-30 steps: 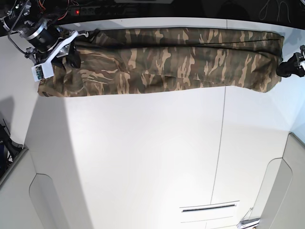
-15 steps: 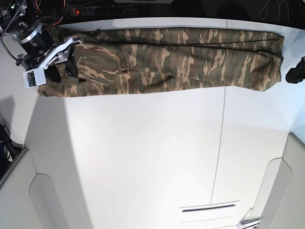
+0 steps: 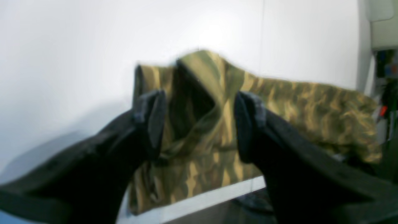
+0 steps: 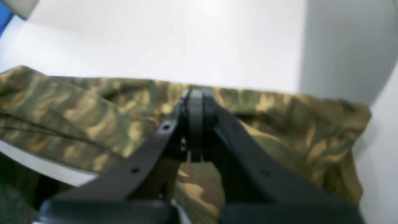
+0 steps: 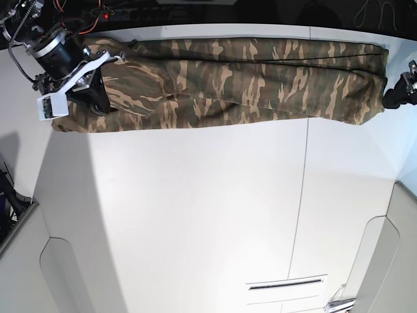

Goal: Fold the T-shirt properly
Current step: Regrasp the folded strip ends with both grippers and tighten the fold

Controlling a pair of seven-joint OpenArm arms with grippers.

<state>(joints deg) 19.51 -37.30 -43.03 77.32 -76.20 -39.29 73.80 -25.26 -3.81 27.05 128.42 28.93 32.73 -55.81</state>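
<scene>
grippers: right gripper (image 4: 195, 124) pinched over t-shirt (image 5: 247, 78), left gripper (image 3: 199, 124) spread.

The T-shirt (image 5: 228, 81) lay stretched in a long band across the far edge of the table (image 5: 195, 208), running from one side of the base view to the other. The right gripper (image 5: 98, 98) sat over its end at that view's left, on the cloth. The left gripper (image 5: 393, 98) stood just off the opposite end, at the view's right, apparently not touching the fabric, though blur made this uncertain.
</scene>
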